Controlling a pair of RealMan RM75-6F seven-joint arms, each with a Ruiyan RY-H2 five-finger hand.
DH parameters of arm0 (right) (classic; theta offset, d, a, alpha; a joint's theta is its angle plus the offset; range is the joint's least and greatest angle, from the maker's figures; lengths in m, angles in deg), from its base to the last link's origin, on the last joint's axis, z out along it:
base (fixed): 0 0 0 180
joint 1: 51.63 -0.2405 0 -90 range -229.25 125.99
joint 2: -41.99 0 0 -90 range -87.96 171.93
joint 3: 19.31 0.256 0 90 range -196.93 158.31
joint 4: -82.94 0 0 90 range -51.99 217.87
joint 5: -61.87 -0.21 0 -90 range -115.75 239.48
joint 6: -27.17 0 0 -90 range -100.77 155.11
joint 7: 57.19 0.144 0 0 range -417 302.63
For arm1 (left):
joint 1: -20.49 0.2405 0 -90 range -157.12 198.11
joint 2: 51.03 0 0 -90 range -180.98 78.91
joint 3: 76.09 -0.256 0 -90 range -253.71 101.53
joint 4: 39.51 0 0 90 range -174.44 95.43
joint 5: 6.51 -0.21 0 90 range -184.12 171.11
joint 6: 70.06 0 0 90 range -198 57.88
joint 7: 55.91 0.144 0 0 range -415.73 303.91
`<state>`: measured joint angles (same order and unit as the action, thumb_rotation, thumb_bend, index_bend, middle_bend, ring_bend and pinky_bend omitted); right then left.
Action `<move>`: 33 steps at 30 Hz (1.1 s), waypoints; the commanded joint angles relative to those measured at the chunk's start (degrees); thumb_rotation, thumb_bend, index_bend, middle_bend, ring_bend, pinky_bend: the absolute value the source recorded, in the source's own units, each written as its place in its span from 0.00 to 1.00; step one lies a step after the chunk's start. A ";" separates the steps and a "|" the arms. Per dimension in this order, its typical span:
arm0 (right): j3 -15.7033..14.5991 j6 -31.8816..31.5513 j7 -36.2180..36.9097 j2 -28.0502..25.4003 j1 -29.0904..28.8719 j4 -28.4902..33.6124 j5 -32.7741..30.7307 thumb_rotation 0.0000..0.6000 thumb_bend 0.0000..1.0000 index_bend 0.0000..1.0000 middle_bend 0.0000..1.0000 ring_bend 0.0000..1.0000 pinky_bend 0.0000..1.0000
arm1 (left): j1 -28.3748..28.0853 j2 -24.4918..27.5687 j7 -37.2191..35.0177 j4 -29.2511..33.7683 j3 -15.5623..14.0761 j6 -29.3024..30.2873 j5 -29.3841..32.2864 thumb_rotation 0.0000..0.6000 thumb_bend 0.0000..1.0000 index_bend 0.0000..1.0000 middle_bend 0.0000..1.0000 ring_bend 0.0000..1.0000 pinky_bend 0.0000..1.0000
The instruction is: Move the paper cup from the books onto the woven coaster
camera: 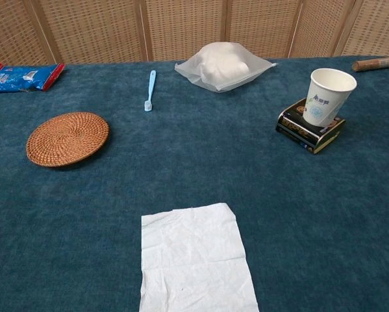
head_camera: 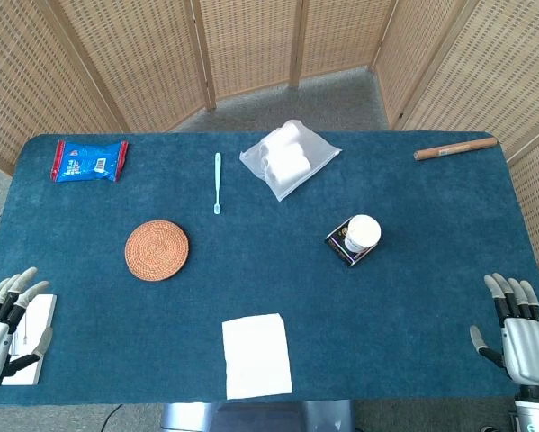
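A white paper cup [head_camera: 363, 232] [camera: 328, 95] stands upright on a small stack of dark books [head_camera: 344, 245] [camera: 306, 129] right of the table's middle. The round woven coaster [head_camera: 157, 250] [camera: 67, 138] lies flat on the left half, bare. My left hand [head_camera: 8, 324] hovers over the front left corner with fingers spread and nothing in it. At the front right corner my right hand [head_camera: 519, 331] is likewise open and empty. Both hands are far from the cup and show only in the head view.
A white paper sheet [head_camera: 256, 355] [camera: 195, 260] lies at the front centre. A light blue toothbrush [head_camera: 218, 183] [camera: 149, 90], a white plastic bag [head_camera: 288, 158] [camera: 223, 64], a blue snack packet [head_camera: 89, 160] [camera: 22, 76] and a wooden stick [head_camera: 455, 148] [camera: 378, 63] lie at the back. A white card [head_camera: 31, 349] lies under the left hand.
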<state>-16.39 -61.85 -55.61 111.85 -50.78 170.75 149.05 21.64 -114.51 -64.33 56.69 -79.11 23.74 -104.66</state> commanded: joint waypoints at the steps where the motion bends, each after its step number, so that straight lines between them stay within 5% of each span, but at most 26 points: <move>1: -0.01 -0.05 -0.03 -0.13 -0.02 0.22 0.08 1.00 0.40 0.00 0.00 0.00 0.00 | -0.14 -0.11 -0.25 -0.10 0.09 0.06 -0.16 1.00 0.48 0.15 0.07 0.00 0.00; 19: 0.41 1.83 -1.48 -1.85 -1.76 3.24 0.48 1.00 0.40 0.00 0.00 0.00 0.00 | 0.73 0.20 -2.48 -0.84 0.07 3.43 -1.39 1.00 0.48 0.15 0.11 0.00 0.00; 33: 5.58 14.74 -4.12 -3.09 -12.44 8.30 -3.39 1.00 0.38 0.00 0.00 0.00 0.00 | 0.54 0.90 -2.14 0.18 -0.05 2.44 -0.68 1.00 0.48 0.15 0.11 0.00 0.00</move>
<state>-12.16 -49.26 -59.34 108.65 -61.25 178.40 146.96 22.28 -113.55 -66.60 56.80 -79.26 26.32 -105.47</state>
